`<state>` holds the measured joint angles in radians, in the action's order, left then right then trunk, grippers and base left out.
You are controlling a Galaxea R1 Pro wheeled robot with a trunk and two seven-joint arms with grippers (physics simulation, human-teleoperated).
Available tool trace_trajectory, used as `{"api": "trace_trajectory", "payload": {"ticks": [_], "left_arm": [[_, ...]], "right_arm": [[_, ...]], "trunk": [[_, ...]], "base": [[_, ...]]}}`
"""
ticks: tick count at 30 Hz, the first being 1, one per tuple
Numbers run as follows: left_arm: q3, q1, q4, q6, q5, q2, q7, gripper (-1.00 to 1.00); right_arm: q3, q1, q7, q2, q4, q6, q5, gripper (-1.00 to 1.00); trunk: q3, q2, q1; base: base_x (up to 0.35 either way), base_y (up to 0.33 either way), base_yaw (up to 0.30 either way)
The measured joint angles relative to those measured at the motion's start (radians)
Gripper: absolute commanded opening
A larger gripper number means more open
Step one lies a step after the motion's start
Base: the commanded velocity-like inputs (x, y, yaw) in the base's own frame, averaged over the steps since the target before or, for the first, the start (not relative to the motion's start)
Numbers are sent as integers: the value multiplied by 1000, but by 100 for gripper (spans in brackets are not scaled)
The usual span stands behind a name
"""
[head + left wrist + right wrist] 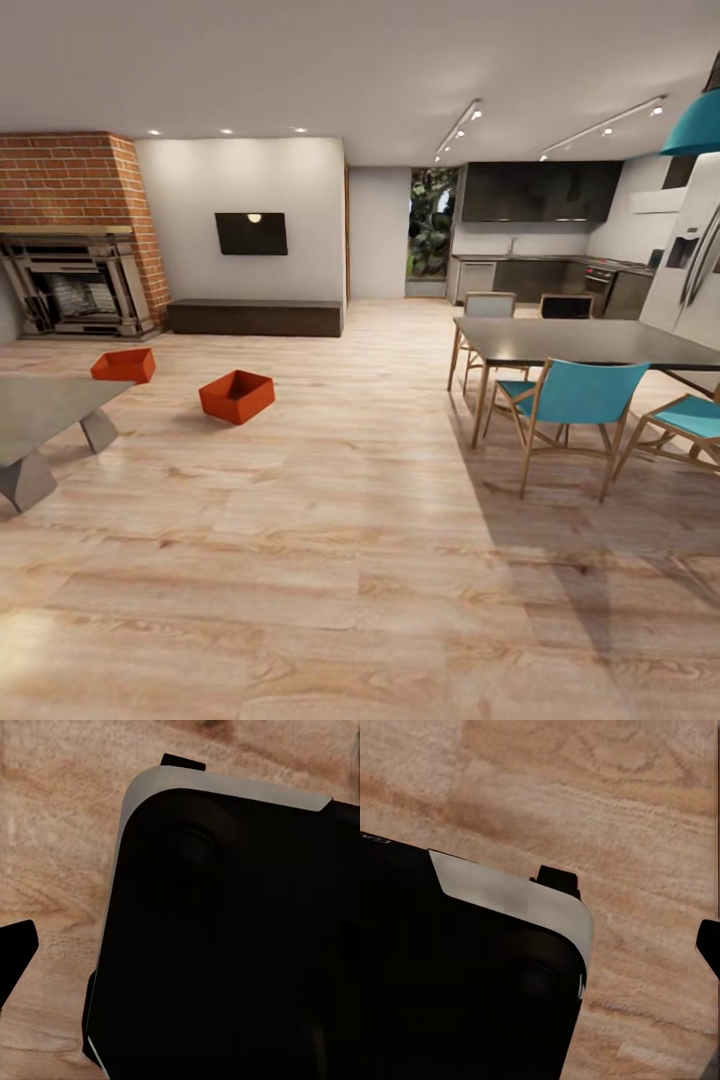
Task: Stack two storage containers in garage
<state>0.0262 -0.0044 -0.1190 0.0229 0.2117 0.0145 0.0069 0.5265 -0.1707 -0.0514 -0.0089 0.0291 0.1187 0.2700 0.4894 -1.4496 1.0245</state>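
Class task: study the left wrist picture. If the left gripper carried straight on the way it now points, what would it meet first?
Probably the robot's own dark base, which lies right ahead; beyond its edge is the wood plank floor. Depth is unclear, so this is a guess.

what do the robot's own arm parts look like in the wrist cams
Both wrist views show a large matte black housing with rounded corners and a light grey-white trim band along its edge, over the wood plank floor. Small black fingertips poke in at the frame edges. No cables or readable markings show.
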Motion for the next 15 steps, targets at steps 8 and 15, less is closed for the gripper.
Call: {"api": "trace_trajectory", "payload": {"ticks": [8, 15], "left_arm": [[0, 0, 0, -1, -1, 0, 0, 100], [0, 0, 0, -1, -1, 1, 0, 100]], "right_arm": [[-3, 0, 0, 1, 0, 1, 1, 100], [-4, 0, 0, 3, 0, 1, 5, 100]], "trunk": [[0, 0, 0], [0, 0, 0]], "base": [[323, 0, 0], [323, 0, 0]]}}
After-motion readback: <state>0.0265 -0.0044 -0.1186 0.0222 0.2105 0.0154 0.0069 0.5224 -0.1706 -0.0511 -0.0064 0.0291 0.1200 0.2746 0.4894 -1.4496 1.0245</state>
